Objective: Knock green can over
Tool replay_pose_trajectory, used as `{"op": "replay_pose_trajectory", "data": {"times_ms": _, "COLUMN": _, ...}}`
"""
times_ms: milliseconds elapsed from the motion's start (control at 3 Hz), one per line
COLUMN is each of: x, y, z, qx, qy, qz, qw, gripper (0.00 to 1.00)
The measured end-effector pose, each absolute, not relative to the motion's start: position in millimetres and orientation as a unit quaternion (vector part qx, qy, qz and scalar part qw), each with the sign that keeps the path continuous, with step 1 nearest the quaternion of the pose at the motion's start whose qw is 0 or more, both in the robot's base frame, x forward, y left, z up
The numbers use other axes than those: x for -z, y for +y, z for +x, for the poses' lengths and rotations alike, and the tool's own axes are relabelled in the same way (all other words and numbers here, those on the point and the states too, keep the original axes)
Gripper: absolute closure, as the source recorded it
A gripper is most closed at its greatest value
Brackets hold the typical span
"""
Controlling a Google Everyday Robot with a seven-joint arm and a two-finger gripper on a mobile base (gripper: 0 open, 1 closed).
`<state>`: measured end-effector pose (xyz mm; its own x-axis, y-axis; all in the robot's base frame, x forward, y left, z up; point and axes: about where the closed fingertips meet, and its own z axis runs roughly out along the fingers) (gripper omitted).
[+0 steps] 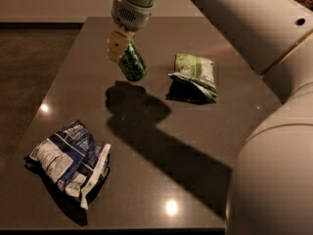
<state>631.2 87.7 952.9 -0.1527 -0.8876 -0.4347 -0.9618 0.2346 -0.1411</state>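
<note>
The green can [132, 63] is at the back left of the dark table [161, 146], just left of the green-and-white snack bag. It is tilted, with its top up and to the left against my gripper and its base down to the right. My gripper [119, 45] hangs from the white arm that reaches in from the upper right, and it sits on the can's top end and hides it. The can's dark shadow lies on the table just below it.
A green-and-white snack bag [194, 72] lies to the right of the can. A crinkled blue-and-white bag [68, 160] lies at the front left. My white arm [244, 28] spans the upper right and its body [274, 180] fills the right side. The table's left edge drops to dark floor.
</note>
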Motion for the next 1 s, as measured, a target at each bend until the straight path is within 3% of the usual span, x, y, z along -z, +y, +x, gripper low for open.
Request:
{"op": "replay_pose_trajectory", "data": {"times_ms": 333, "x": -935.5, "y": 68.3, "z": 612.0, "qx": -0.069, "qy": 0.754, "qz": -0.633, "qw": 0.161, "gripper": 1.00}}
{"op": "replay_pose_trajectory", "data": {"times_ms": 667, "x": -918.6, "y": 53.0, "z": 597.1, "qx": -0.049, "qy": 0.751, "qz": -0.649, "qw": 0.112, "gripper": 0.82}}
{"op": "replay_pose_trajectory", "data": {"times_ms": 1000, "x": -906.8, "y": 44.0, "z": 585.4, "qx": -0.028, "qy": 0.746, "qz": -0.660, "qw": 0.078, "gripper": 0.50}}
